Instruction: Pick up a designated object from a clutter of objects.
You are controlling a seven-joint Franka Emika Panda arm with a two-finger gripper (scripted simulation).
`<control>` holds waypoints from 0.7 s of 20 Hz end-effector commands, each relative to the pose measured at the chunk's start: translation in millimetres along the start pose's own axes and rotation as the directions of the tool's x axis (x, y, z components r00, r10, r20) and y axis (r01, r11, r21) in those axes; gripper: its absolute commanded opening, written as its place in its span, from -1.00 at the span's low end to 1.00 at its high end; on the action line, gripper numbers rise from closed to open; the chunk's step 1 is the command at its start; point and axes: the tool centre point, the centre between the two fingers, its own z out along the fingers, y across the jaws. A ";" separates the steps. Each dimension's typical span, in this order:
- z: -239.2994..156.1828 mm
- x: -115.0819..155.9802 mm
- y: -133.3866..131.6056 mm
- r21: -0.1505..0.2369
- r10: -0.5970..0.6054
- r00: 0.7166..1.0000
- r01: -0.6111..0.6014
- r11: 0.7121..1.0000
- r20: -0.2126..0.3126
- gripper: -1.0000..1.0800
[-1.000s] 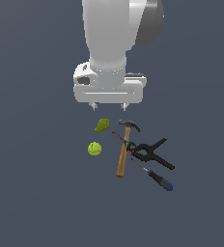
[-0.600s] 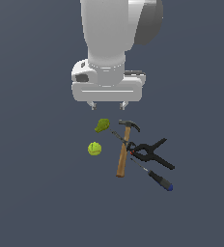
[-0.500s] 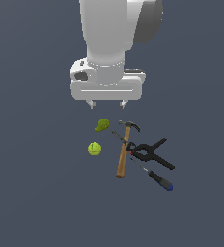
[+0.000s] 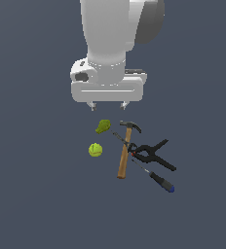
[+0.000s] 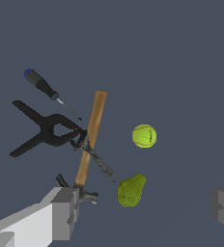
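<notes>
Your tool (image 4: 107,105) hangs above the clutter with its two fingers spread wide and nothing between them; in the wrist view one finger sits close to the hammer's head and the other stands far off across the frame.

The thing you want, the screwdriver (image 4: 156,177), lies on the surface at the far edge of the group on the exterior view's right. Its black handle and blue cap point away from the pile, and its thin shaft runs in toward the black spring clamp (image 4: 151,153) and the wooden-handled hammer (image 4: 124,155).

That is the trap. The shaft ends just short of the clamp and hammer. Grip the shaft there and you may pinch the clamp too, or the thin metal may slip out as you lift. A descent straight down from here would land nearer the green pear-like object (image 4: 103,126) and the hammer's head than the target. The yellow-green ball (image 4: 95,149) sits apart, but a nudge would roll it. Aim for the handle, which lies clear of the rest.
</notes>
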 end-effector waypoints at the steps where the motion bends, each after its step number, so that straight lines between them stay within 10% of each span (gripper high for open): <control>1: 3.0 3.3 -2.3 -0.002 -0.014 1.000 0.014 1.000 0.001 0.92; 14: 53.9 52.5 -41.7 -0.022 -0.228 0.974 0.228 0.973 0.006 0.92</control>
